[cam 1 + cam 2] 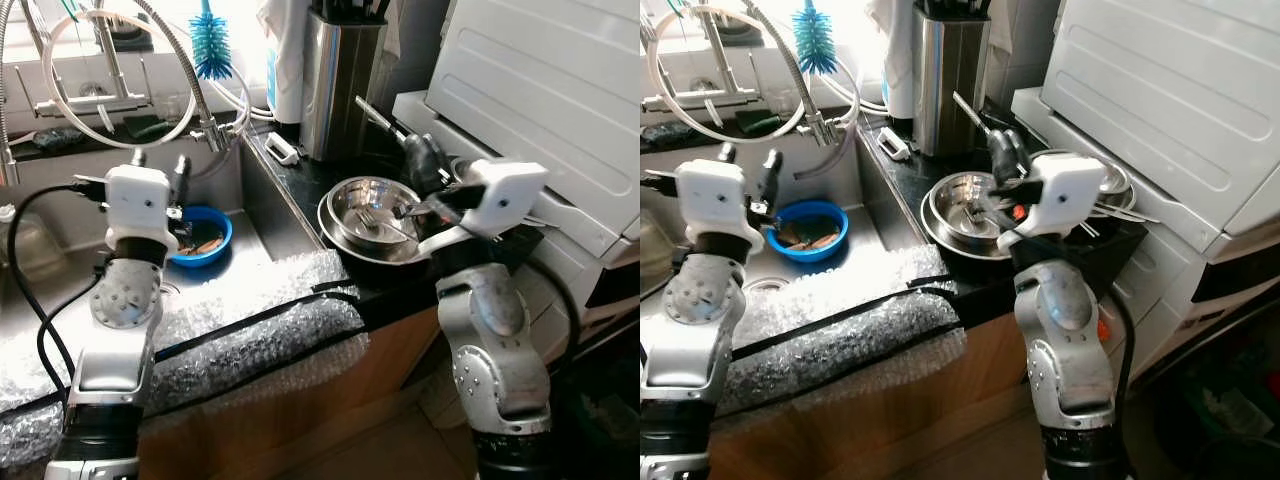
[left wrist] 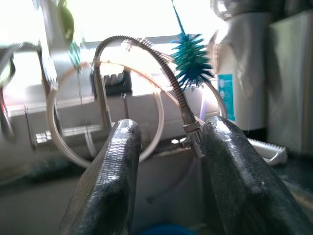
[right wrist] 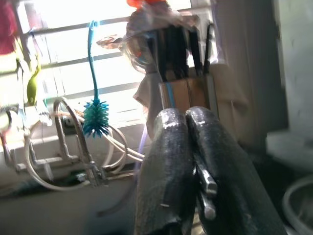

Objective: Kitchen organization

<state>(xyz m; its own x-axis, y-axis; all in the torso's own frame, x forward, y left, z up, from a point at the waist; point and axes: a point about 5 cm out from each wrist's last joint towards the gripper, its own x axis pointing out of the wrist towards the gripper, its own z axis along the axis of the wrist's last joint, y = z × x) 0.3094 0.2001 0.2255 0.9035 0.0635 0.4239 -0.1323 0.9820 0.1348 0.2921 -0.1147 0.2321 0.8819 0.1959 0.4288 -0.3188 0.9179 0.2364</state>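
Note:
My right gripper [image 1: 418, 152] hovers over the black counter, just above two nested steel bowls [image 1: 345, 205], and is shut on a thin metal utensil [image 1: 374, 115] whose end sticks out up and to the left. In the right wrist view the utensil [image 3: 206, 182] is pinched between the closed fingers [image 3: 166, 161]. A fork [image 1: 372, 222] lies in the upper bowl. My left gripper [image 1: 160, 165] is open above the sink, over a blue bowl [image 1: 212, 240] holding scraps. The left wrist view has nothing between its fingers [image 2: 112, 166].
A steel knife block [image 1: 340, 80] stands behind the bowls. A teal bottle brush [image 1: 210, 45] and the looping tap hose [image 1: 190, 80] hang over the sink [image 1: 250, 195]. Bubble wrap [image 1: 250, 320] covers the counter's front edge. A white appliance [image 1: 540, 90] is close on the right.

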